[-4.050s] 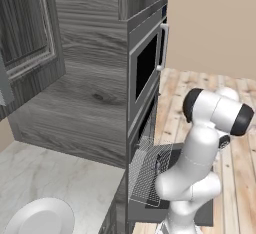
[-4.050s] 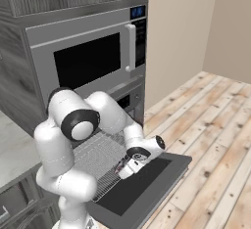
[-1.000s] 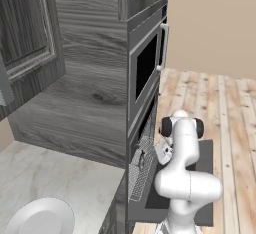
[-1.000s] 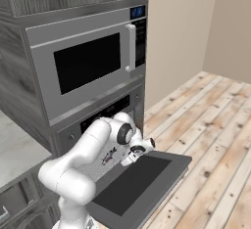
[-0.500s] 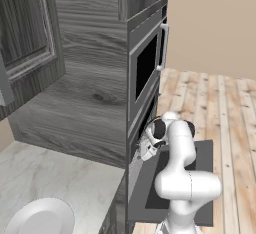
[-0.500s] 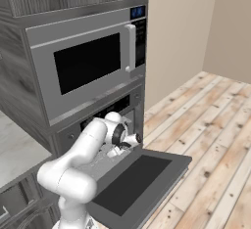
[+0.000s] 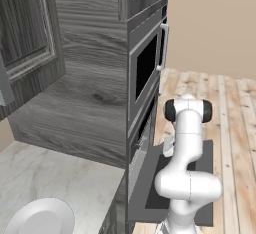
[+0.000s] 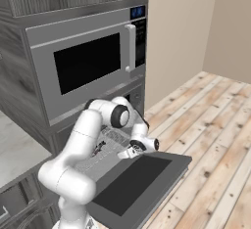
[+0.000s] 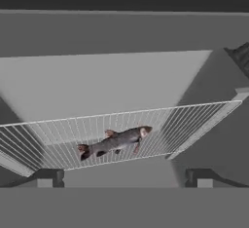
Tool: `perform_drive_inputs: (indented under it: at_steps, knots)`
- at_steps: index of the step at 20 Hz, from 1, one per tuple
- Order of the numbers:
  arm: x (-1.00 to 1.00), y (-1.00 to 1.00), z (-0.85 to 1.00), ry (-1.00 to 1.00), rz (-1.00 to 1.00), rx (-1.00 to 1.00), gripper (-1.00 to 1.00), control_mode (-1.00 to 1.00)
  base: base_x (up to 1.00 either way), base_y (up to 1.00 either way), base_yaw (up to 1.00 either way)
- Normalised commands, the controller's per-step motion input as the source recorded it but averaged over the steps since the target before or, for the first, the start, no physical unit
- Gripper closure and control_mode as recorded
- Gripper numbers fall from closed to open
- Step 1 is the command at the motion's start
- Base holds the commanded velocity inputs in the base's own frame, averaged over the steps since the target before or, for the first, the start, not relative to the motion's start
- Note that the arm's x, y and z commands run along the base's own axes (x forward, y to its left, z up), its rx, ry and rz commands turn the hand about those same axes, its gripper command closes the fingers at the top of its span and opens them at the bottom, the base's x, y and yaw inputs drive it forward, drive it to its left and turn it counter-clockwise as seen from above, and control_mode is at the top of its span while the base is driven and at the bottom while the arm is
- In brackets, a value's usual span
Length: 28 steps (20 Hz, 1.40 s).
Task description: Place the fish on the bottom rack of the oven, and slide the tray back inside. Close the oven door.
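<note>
On the rack (image 9: pixel 63 139) a fish (image 9: pixel 115 142) is seen lying flat, its length along the rack's near edge, in the hand view. Inside the oven (image 9: pixel 121 32) the rack is set, with bare grey walls behind it. The gripper (image 9: pixel 124 177) is held back from the rack's near edge, jaws wide apart and nothing gripped. From the right base view, the fish (image 8: pixel 99 148) is shown on the rack (image 8: pixel 113 139), and the door (image 8: pixel 137 184) is lowered flat below the gripper (image 8: pixel 128 152).
</note>
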Motion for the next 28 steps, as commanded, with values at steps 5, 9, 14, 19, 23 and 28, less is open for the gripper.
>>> perform_drive_inputs:
  at_steps: [5, 9, 14, 19, 23, 28]
  knots:
    - [-0.47, -0.12, 1.00, -0.20, 0.00, 0.00, -1.00, -1.00, 0.00, 0.00, 0.00]
    - [-0.57, -0.06, 1.00, -0.18, 0.00, -0.01, -1.00, -1.00, 0.00, 0.00, 0.00]
    - [-0.81, -0.28, 1.00, -0.14, 0.00, -0.02, -1.00, -1.00, 0.00, 0.00, 0.00]
    - [-0.87, -0.46, 0.86, -0.10, 0.00, -0.04, -1.00, -1.00, 0.00, 0.00, 0.00]
    - [-0.80, -0.88, 0.43, -0.08, 0.00, -0.01, -1.00, -1.00, 0.00, 0.00, 0.00]
    - [-0.66, -1.00, 0.05, -0.01, 0.00, 0.00, -1.00, -1.00, 0.00, 0.00, 0.00]
